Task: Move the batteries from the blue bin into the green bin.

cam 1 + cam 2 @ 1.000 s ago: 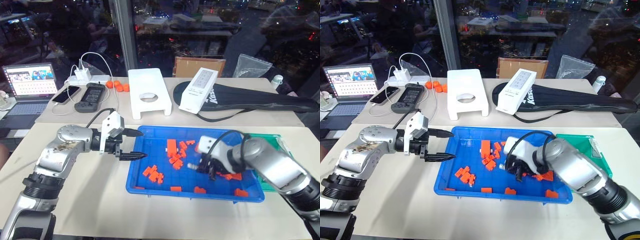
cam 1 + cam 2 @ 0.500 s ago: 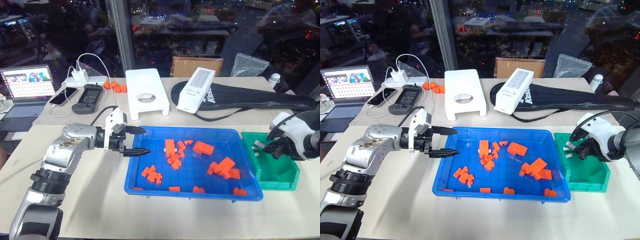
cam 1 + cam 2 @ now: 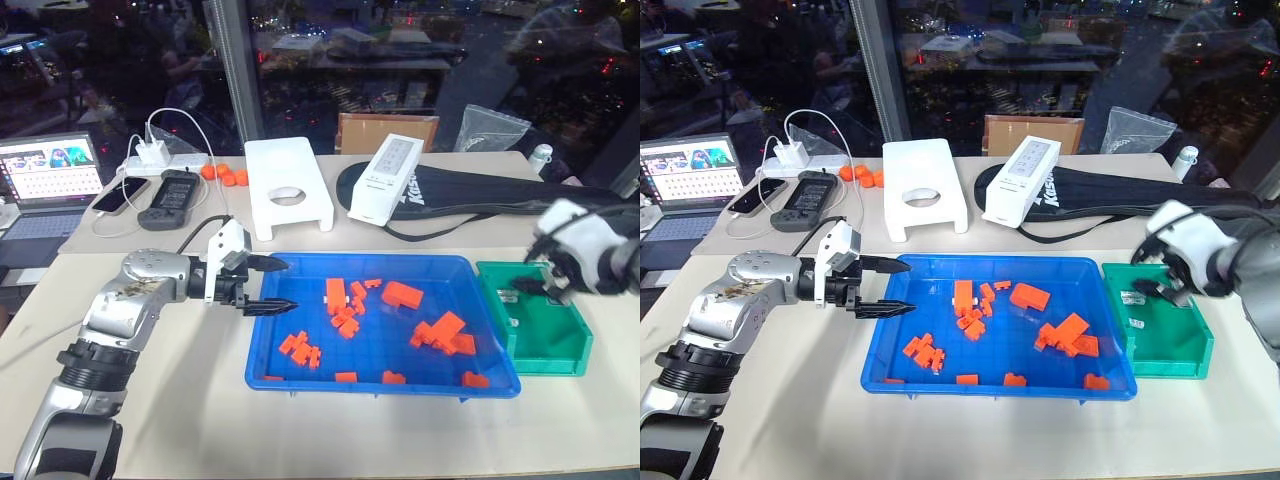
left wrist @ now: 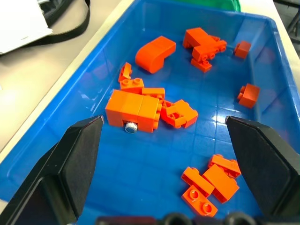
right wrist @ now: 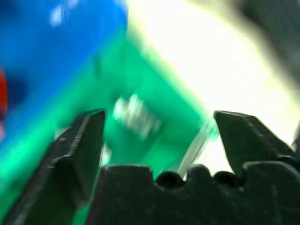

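Beige tabletop: right gripper (image 3: 1157, 288) spread empty over green bin (image 3: 1160, 345) at frame right, batteries (image 3: 1131, 296) inside, left gripper (image 3: 268, 283) spread at blue bin (image 3: 300, 380) edge, one battery (image 4: 130, 127) left by orange bricks (image 4: 133, 109).

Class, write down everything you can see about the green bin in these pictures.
The green bin is a small teal-green rectangular container, plastic by its look, with fairly tall walls. It stands upright on the pale table, close beside the blue bin at its right end; whether they touch is unclear. A few batteries lie inside near its far end. The right gripper hangs over that end, jaws open.
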Controlling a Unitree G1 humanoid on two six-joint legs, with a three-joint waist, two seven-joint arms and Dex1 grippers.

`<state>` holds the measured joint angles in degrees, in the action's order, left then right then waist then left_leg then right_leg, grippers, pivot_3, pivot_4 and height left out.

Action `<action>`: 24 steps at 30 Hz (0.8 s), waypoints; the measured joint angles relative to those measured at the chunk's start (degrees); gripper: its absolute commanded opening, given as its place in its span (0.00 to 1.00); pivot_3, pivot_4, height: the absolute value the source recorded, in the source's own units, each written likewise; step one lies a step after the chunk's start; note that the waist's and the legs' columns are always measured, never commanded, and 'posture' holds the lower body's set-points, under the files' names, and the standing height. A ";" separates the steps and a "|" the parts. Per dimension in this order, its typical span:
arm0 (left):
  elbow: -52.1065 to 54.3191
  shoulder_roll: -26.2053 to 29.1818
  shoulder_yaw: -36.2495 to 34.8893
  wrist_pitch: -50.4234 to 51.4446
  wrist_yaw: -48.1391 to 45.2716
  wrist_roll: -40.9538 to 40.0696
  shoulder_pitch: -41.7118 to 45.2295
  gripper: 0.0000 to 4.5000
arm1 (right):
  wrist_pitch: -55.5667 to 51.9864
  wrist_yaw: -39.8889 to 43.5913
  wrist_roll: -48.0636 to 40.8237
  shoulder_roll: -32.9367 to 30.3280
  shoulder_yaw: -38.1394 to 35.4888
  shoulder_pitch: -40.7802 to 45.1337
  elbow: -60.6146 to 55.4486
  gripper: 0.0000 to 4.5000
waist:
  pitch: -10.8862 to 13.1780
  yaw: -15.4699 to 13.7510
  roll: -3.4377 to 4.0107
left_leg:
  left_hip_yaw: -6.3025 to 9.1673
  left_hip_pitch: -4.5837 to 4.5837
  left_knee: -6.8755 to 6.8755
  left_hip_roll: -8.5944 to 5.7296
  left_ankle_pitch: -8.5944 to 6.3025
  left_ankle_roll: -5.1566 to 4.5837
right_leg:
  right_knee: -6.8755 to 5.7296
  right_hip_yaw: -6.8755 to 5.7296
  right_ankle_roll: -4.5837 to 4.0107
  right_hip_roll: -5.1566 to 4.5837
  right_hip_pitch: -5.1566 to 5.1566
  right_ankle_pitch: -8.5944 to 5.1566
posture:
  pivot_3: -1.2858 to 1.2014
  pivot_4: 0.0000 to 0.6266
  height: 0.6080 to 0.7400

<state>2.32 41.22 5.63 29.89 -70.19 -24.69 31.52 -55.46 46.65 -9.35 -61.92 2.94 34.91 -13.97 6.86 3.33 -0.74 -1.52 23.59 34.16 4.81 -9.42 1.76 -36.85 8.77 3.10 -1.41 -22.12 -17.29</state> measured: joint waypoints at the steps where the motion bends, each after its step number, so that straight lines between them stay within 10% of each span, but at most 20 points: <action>1: 0.40 0.06 -0.02 0.00 -0.01 -0.01 -0.08 1.00 | -2.14 -1.23 -1.22 4.35 0.46 2.05 -2.20 0.92 | 0.00 -0.01 -0.03 | 0.06 -0.02 -0.05 0.00 0.00 0.00 | -0.03 -0.02 -0.01 0.03 0.01 0.00 | 0.52 0.24 0.86; 10: 0.70 1.78 -0.19 0.20 0.12 0.04 -0.59 1.00 | -15.86 -11.96 -6.83 31.12 9.03 2.27 -12.60 0.92 | -0.02 -2.19 -0.06 | 0.11 0.27 0.13 -0.05 0.00 0.00 | -0.03 -0.11 -0.32 -0.03 -0.08 0.17 | 0.52 0.24 0.86; 24: 0.88 1.89 -1.25 0.37 1.01 -0.33 -0.48 1.00 | -17.80 -25.65 -2.99 44.35 12.44 -1.11 -5.47 0.92 | -0.06 -2.24 -0.13 | 0.11 0.25 0.17 -0.04 0.01 0.00 | -0.18 -0.11 -0.25 0.01 -0.09 0.12 | 0.52 0.24 0.86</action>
<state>3.21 43.10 4.37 30.26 -69.18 -25.02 31.04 -73.26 21.00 -12.34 -17.57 15.38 33.80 -19.44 6.81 1.09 -0.87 -1.41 23.84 34.33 4.78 -9.41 1.76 -37.02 8.66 2.85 -1.40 -22.21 -17.17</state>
